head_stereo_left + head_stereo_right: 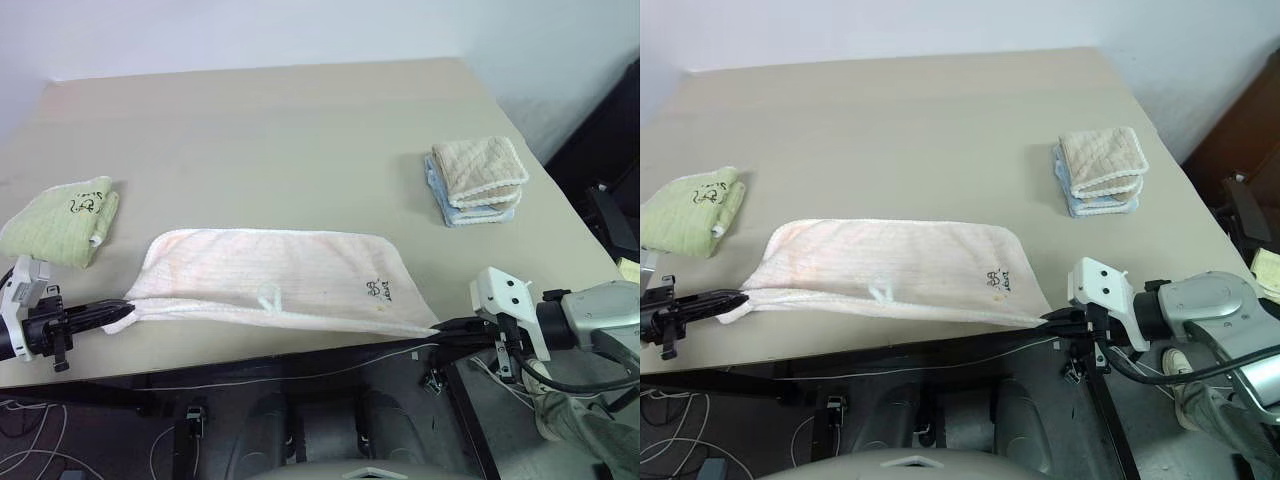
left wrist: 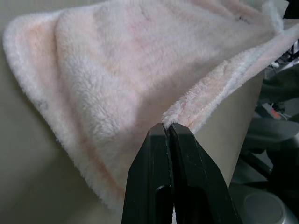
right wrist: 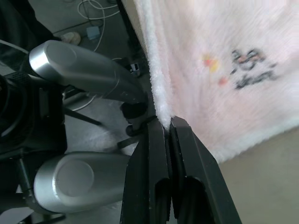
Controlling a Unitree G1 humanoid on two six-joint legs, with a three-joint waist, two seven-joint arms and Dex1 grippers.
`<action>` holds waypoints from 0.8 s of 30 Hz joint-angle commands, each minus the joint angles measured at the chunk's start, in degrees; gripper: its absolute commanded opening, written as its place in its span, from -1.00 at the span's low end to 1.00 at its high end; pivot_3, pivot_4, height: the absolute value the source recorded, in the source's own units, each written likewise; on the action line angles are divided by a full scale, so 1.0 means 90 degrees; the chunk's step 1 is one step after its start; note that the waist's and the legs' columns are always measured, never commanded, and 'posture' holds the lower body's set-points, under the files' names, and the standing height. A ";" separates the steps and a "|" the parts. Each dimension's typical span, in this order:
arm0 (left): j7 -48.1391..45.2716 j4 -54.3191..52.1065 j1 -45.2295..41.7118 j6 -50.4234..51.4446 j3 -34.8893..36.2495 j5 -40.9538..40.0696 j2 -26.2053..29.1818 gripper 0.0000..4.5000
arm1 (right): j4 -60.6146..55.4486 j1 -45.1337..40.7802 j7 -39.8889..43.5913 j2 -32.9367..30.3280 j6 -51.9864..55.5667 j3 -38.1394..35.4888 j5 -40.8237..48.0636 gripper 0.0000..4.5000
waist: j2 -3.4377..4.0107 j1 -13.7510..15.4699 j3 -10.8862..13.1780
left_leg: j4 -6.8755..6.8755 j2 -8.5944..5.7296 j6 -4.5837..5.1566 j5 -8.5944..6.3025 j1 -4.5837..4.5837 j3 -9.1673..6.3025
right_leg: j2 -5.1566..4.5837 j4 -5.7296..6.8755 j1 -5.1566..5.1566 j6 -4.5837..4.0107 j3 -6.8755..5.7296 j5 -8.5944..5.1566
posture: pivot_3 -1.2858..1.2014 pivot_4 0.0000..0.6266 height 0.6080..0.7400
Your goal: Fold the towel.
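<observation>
pinching towel (image 1: pixel 270 275) corners, fingertips hidden

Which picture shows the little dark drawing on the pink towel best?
The right wrist view: the dark mark on the towel looks big and close. Both eye views show it tiny near the towel's right corner. The left wrist view shows fluffy towel instead.

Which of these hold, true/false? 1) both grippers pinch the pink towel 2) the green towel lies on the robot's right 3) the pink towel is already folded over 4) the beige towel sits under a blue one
1) True: left gripper and right gripper each clamp a corner of the pink towel.
2) False: the green towel lies on the robot's left.
3) False: it lies spread out along the table's near edge.
4) False: the beige towel sits on top of the blue towel.
</observation>
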 commanded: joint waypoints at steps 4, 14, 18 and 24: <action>0.0279 0.0173 -0.0734 0.0107 -0.0218 0.0022 -0.0058 -0.99 | 0.0691 -0.0877 -0.0163 0.0214 -0.0133 0.0070 0.0011 -1.00 | -0.0001 0.0013 0.0000 | -0.0001 0.0000 0.0000 0.0000 0.0000 0.0001 | 0.0001 0.0000 -0.0012 -0.0001 -0.0002 0.0000 | 0.03 -0.52 1.00; 0.0437 0.1861 -0.2712 -0.0212 -0.0889 0.0514 -0.0142 -0.99 | 0.2033 -0.2138 -0.0181 0.0760 -0.0642 0.0885 -0.0550 -1.00 | -0.0001 0.0012 0.0000 | 0.0009 -0.0002 0.0013 0.0008 -0.0013 0.0009 | 0.0006 0.0009 -0.0006 0.0002 -0.0009 0.0003 | 0.03 -0.52 1.00; 0.0513 0.2762 -0.3574 -0.0553 -0.1190 0.0876 -0.0287 -0.99 | 0.2596 -0.2596 -0.0325 0.1218 -0.0977 0.1136 -0.0844 -1.00 | -0.0003 0.0016 -0.0001 | 0.0029 -0.0003 0.0022 0.0013 -0.0016 0.0009 | 0.0014 0.0015 0.0001 0.0005 -0.0020 0.0005 | 0.03 -0.52 1.00; 0.0479 0.3679 -0.4259 -0.0951 -0.1485 0.1271 -0.0414 -0.99 | 0.3331 -0.3220 -0.0453 0.1736 -0.1204 0.1327 -0.1189 -1.00 | -0.0004 0.0025 -0.0001 | 0.0050 -0.0002 0.0029 0.0012 -0.0024 0.0014 | 0.0046 0.0034 -0.0001 0.0031 -0.0023 0.0018 | 0.03 -0.52 1.00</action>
